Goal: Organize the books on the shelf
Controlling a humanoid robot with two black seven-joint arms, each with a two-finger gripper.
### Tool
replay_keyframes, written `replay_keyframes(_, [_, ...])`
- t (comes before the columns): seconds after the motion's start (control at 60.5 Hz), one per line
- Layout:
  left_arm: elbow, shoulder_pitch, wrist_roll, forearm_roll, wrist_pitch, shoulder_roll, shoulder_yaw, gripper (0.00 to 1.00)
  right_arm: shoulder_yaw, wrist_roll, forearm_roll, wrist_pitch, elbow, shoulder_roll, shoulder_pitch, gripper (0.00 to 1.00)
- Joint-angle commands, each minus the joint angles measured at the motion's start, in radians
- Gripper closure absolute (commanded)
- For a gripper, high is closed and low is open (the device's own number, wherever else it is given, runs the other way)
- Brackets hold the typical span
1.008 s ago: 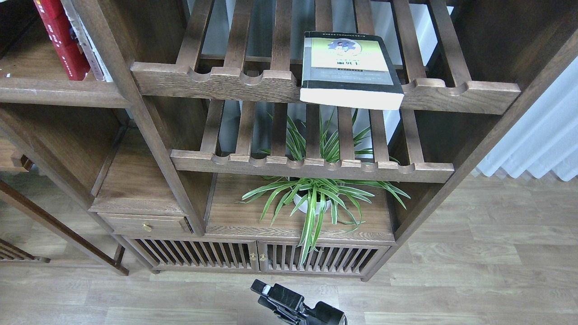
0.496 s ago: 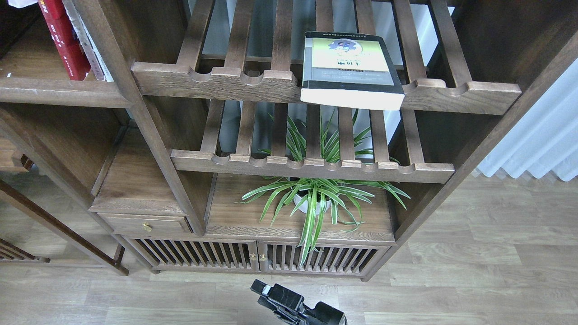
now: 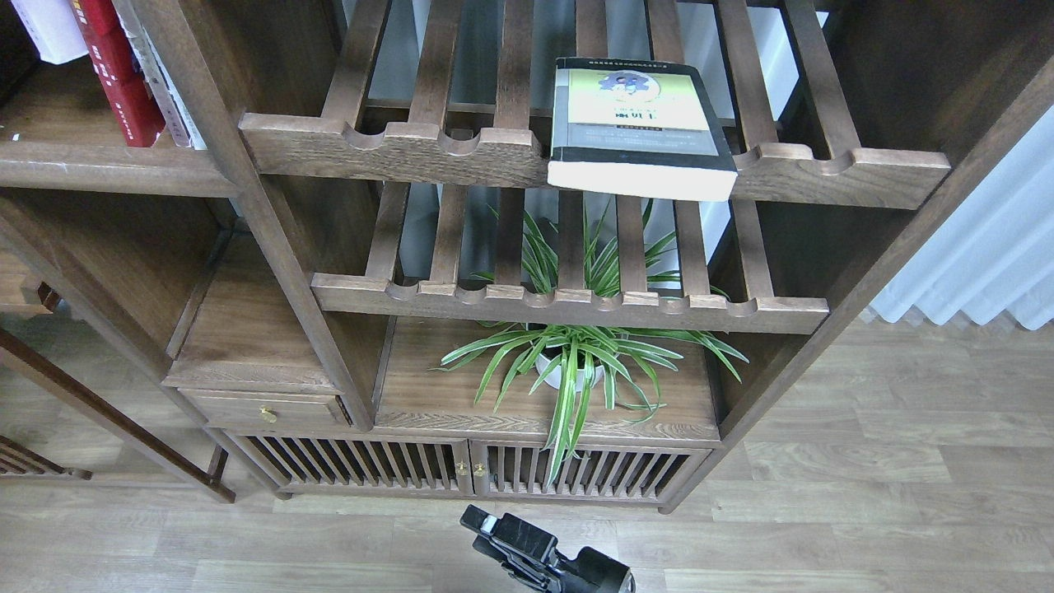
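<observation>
The thick grey and yellow-green book (image 3: 641,128) lies flat on the upper slatted wooden rack (image 3: 412,148). The dark pincer (image 3: 527,553) at the bottom edge: I cannot tell its opening.

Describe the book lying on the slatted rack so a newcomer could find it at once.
Start at the upper slatted rack with its scalloped front rail, in the middle of the wooden unit. Right of centre lies the thick book, flat, overhanging the rail. Unlike the upright red book at far left, it has a yellow-green and grey cover.
</observation>
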Motion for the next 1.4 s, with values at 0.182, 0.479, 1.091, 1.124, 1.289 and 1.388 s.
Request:
replay_keyframes(0.182, [-0.001, 0.049, -0.017, -0.038, 0.0, -0.005, -0.001, 0.84, 0.0, 0.001, 0.0, 0.0, 0.0, 0.0, 0.0, 0.21])
replay_keyframes(0.479, [0.0, 0.053, -0.013, -0.038, 0.0, -0.005, 0.033, 0.82, 0.0, 0.001, 0.002, 0.0, 0.0, 0.0, 0.0, 0.21])
replay_keyframes(1.091, [-0.007, 0.073, -0.02, -0.132, 0.0, 0.006, -0.001, 0.67, 0.003, 0.001, 0.0, 0.0, 0.001, 0.0, 0.0, 0.21])
replay_keyframes(1.124, [-0.007, 0.073, -0.02, -0.144, 0.0, 0.007, -0.01, 0.67, 0.003, 0.003, 0.0, 0.0, 0.001, 0.0, 0.0, 0.21])
replay_keyframes(1.289, [-0.036, 0.116, -0.017, -0.191, 0.0, 0.007, -0.081, 0.53, 0.028, 0.011, 0.002, 0.0, 0.0, 0.0, 0.002, 0.21])
replay_keyframes(1.388, [-0.067, 0.17, -0.017, -0.198, 0.0, 0.01, -0.136, 0.5, 0.032, 0.014, 0.006, 0.0, 0.001, 0.0, 0.002, 0.21])
